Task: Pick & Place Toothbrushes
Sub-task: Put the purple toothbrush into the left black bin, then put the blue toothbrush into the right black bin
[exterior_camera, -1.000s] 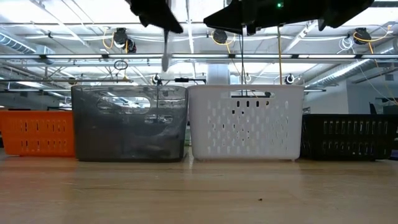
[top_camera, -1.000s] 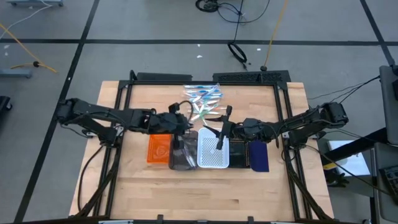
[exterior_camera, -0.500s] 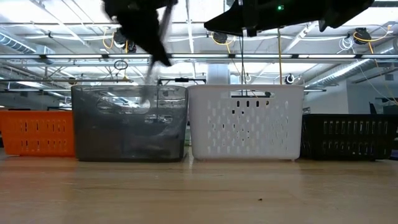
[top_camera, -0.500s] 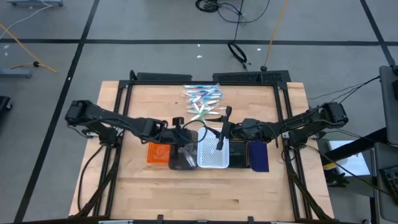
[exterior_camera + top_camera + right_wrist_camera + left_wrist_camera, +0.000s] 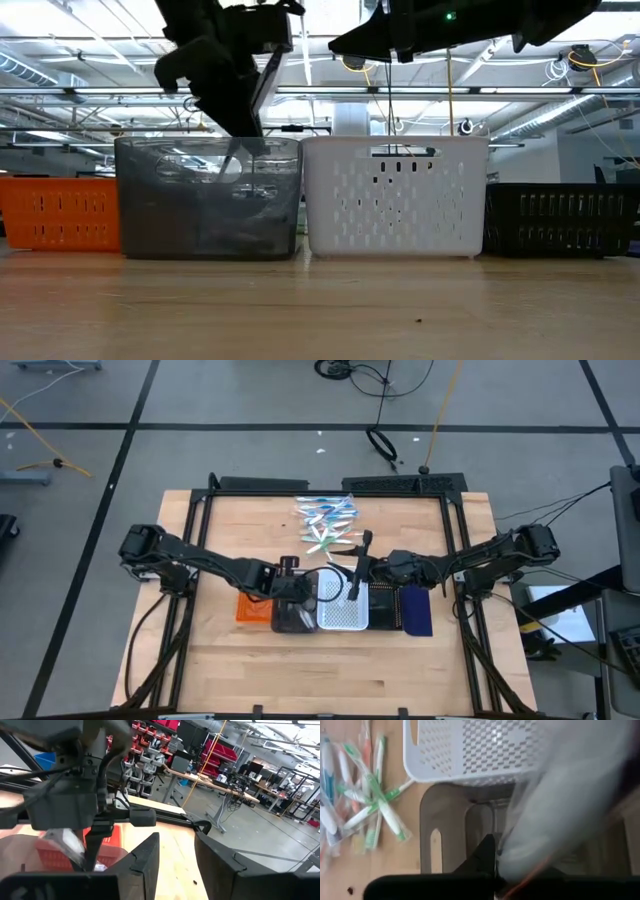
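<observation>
Five bins in a row on the desk (image 5: 220, 660); toothbrushes (image 5: 326, 520) piled behind them. Left gripper (image 5: 240, 140) over grey bin (image 5: 208, 198), pinching a wrapped toothbrush (image 5: 262, 75). Right gripper (image 5: 175, 862) spread, empty, above white bin (image 5: 395, 196).

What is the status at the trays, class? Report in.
Left tool over grey tray, gripping a clear toothbrush. Right tool open, waiting above white tray. Toothbrush pile waits behind the trays. Nothing blocking.

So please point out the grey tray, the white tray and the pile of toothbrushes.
grey tray (image 5: 190, 215), low view, front wall.
white tray (image 5: 395, 200), low view, front wall.
toothbrushes (image 5: 326, 520), high view, middle of the pile.
</observation>
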